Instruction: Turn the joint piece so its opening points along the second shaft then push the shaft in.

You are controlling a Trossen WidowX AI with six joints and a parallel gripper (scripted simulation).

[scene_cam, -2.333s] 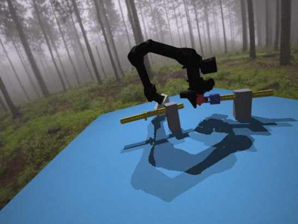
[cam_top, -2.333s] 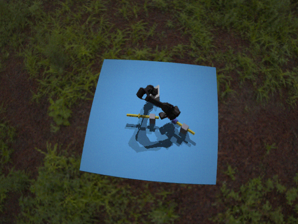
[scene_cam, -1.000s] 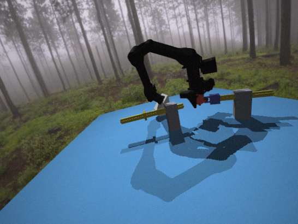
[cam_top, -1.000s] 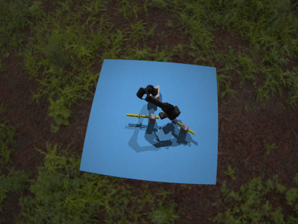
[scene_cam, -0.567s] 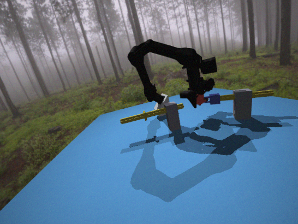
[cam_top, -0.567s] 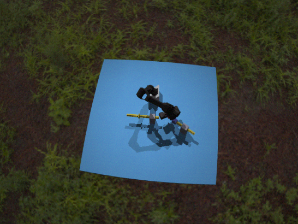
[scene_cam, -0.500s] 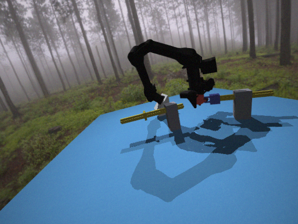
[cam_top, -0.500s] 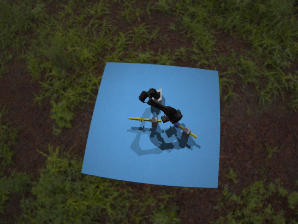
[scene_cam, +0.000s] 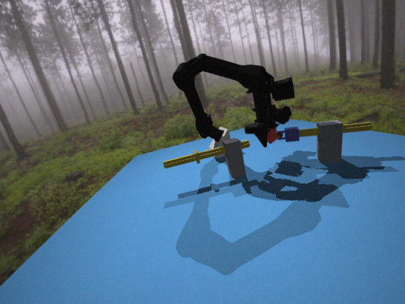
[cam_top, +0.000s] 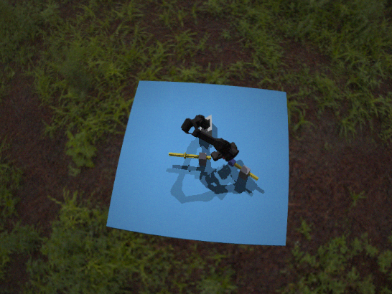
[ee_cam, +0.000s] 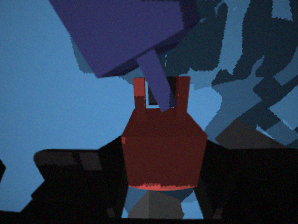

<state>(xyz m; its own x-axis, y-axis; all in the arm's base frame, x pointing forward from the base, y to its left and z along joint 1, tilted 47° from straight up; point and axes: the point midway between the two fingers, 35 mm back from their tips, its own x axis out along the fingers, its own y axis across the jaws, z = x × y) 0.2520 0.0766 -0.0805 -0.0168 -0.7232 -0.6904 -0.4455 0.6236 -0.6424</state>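
My gripper [scene_cam: 268, 138] [cam_top: 224, 156] [ee_cam: 157, 128] is shut on the red square joint piece [scene_cam: 273, 135] [ee_cam: 162, 150], with a black finger on each side of it. The red piece hangs by its two prongs on a pin of the purple hinge block [scene_cam: 291, 133] [ee_cam: 120, 35] [cam_top: 232, 162]. That block sits on the end of the fixed yellow shaft [scene_cam: 356, 127] [cam_top: 253, 176], held in the right grey block [scene_cam: 329, 142] [cam_top: 245, 171]. The second yellow shaft [scene_cam: 200, 156] [cam_top: 183, 155] lies in the left grey block [scene_cam: 234, 159] [cam_top: 202, 156]. Its near end stops short of the joint piece.
Everything stands on a blue mat [cam_top: 161, 201] [scene_cam: 111, 241] laid on grass. The arm's white base [cam_top: 209, 120] [scene_cam: 222, 134] stands behind the left block, and the arm arches over the second shaft.
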